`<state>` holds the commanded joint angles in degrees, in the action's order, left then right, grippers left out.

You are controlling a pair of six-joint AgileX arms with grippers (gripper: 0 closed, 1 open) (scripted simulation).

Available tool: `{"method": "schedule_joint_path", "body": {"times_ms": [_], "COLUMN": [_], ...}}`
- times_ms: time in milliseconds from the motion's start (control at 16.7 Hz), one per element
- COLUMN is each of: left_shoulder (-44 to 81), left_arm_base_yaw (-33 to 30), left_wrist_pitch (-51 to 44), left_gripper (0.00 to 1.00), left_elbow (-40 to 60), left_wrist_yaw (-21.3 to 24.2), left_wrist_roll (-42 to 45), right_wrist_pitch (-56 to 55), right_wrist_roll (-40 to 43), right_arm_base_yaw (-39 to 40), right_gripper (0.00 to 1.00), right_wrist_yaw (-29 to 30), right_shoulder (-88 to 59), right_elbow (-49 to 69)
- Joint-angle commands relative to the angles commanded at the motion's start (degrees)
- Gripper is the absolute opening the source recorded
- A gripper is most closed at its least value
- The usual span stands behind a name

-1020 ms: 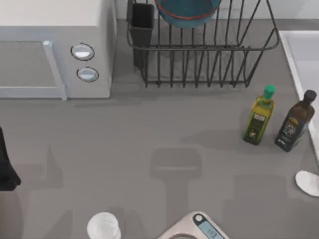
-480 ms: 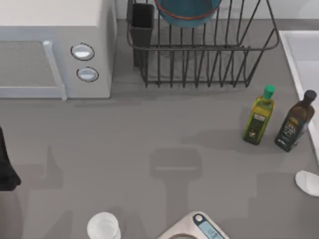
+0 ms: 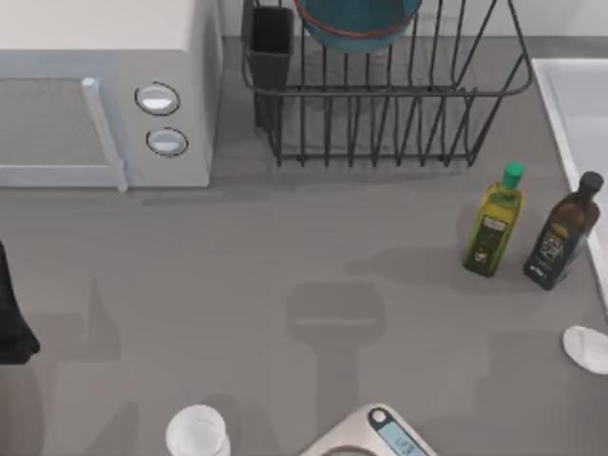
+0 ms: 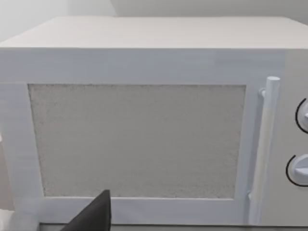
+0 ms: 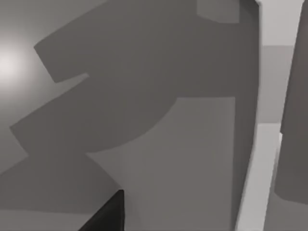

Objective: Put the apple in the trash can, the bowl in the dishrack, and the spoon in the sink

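Left arm [image 3: 11,313] parked at table's left edge, finger state impossible to tell. Bowl [image 3: 356,24] in dishrack [image 3: 399,95]; spoon [image 3: 587,347] near right edge beside sink [image 3: 570,104], shifted slightly since 1.0 s earlier.

Left arm [image 3: 11,313]: matte black, smooth casing, at the table's left edge. Left wrist view: one black, wedge-shaped finger tip [image 4: 94,214]. Right wrist view: one like black finger tip [image 5: 107,215]. No markings, cables or screws discernible

The bowl [image 3: 358,24] sits in the dishrack [image 3: 389,90], between the microwave [image 3: 104,90] on the left and the sink [image 3: 579,104] on the right.
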<state>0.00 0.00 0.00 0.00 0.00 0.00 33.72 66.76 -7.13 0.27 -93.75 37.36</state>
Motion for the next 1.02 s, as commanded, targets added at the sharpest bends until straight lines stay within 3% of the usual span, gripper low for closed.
{"method": "schedule_joint_path", "body": {"times_ms": [420,900,1020], "left_shoulder": [0.0,0.0,0.0], "left_arm_base_yaw": [0.0,0.0,0.0], "left_wrist_pitch": [0.0,0.0,0.0], "left_gripper": [1.00,1.00,1.00], "left_elbow": [0.0,0.0,0.0], "left_wrist_yaw": [0.0,0.0,0.0], "left_wrist_roll": [0.0,0.0,0.0], "right_wrist_pitch": [0.0,0.0,6.1], "right_wrist_roll": [0.0,0.0,-2.2], "right_arm_base_yaw": [0.0,0.0,0.2], "right_gripper": [0.02,0.00,0.00], "right_wrist_yaw": [0.0,0.0,-0.5], "right_shoulder": [0.0,0.0,4.0], "right_elbow": [0.0,0.0,2.4]}}
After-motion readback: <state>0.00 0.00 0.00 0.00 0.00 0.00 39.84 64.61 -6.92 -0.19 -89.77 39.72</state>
